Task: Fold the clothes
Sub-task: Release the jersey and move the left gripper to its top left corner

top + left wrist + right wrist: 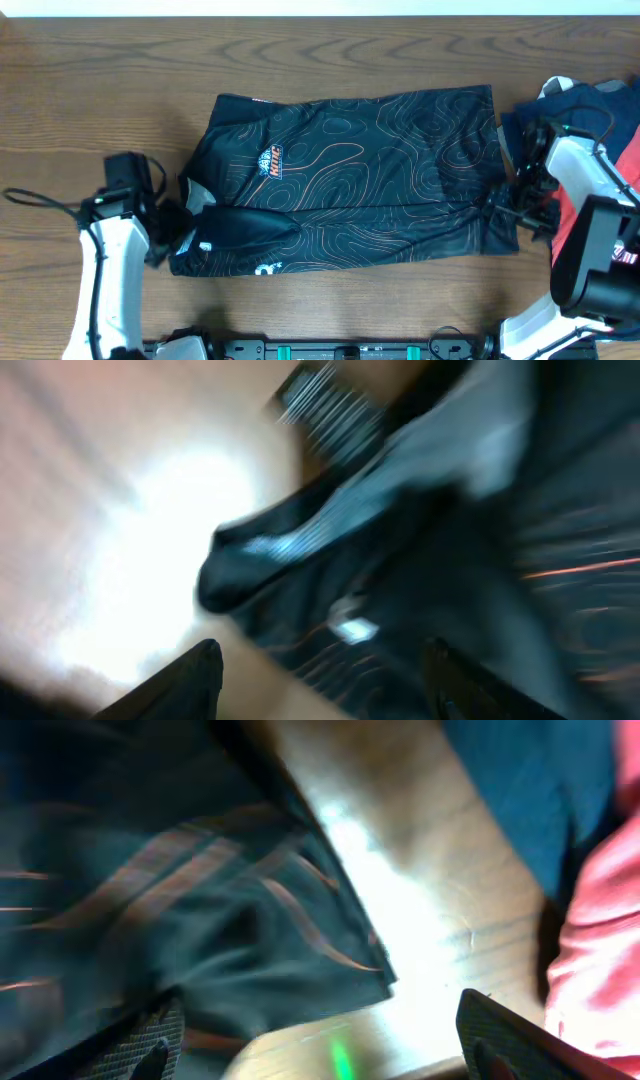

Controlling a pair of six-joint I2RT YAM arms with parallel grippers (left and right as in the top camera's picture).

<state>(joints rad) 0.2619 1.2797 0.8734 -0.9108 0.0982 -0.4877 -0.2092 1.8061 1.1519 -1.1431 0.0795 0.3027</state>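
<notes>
**Black jersey lies partly folded, both grippers wide open**

From above, the jersey [370, 170] lies partly folded in the middle of the table [100, 90], with its orange crest [271, 160] facing up. The left gripper [172, 228] is at the lower left corner of the jersey. The right gripper [512, 205] is at its right edge.

The wrist views show the fingers. The left view is blurry, but its fingers [195, 680] stand far apart and grip nothing. The right fingers [500, 1030] are far apart too and hold nothing, with the jersey's corner between them. A blue cloth [530, 790] and a red cloth [600, 940] lie near that corner.

jersey [370, 180]: black, orange contour lines | table [100, 90]: brown woodgrain
</notes>
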